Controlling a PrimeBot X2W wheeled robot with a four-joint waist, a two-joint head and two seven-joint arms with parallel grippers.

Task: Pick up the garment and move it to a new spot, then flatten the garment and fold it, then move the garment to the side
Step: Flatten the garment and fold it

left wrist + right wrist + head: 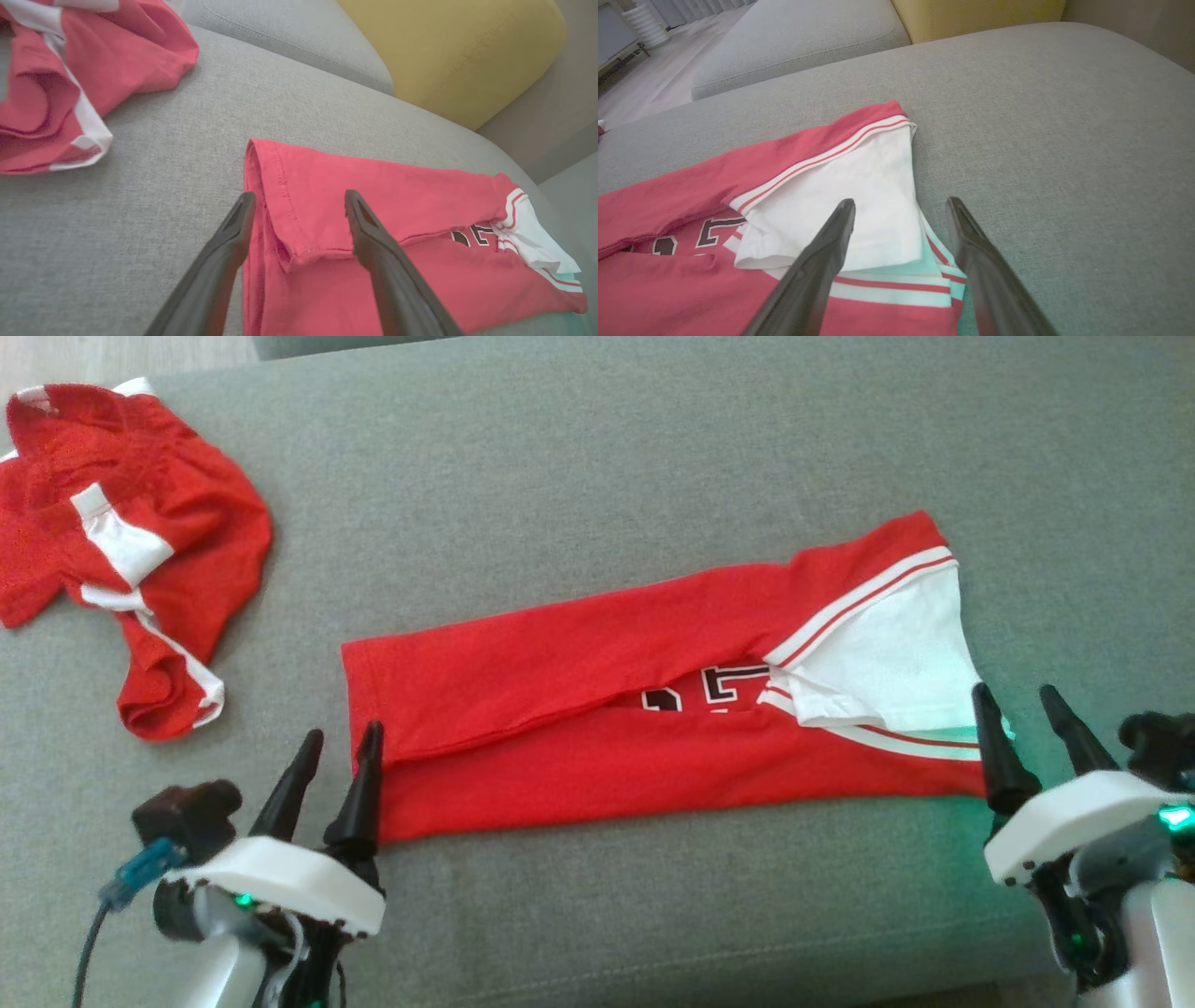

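Grey sofa cushion [597,448] spans the head view. Across its centre lies the red garment [579,653], folded into a long band, its white sleeve toward 3 o'clock. A crumpled red-and-white cloth [177,523] sits at 10 o'clock. The left gripper [344,733] at 7 o'clock and the right gripper [1015,693] at 4 o'clock stand jaws apart, empty, at the band's ends.

Crumpled red-and-white garment [121,551]: lying bunched at the sofa seat's far left, white stripes showing.
Grey sofa seat [597,448]: stretching wide, carrying the crumpled garment.
Yellow cushion [458,51]: sitting beyond the seat's far edge.
Second grey cushion [794,42]: lying just beside the yellow cushion.
Pale floor [658,84]: showing past the cushions.
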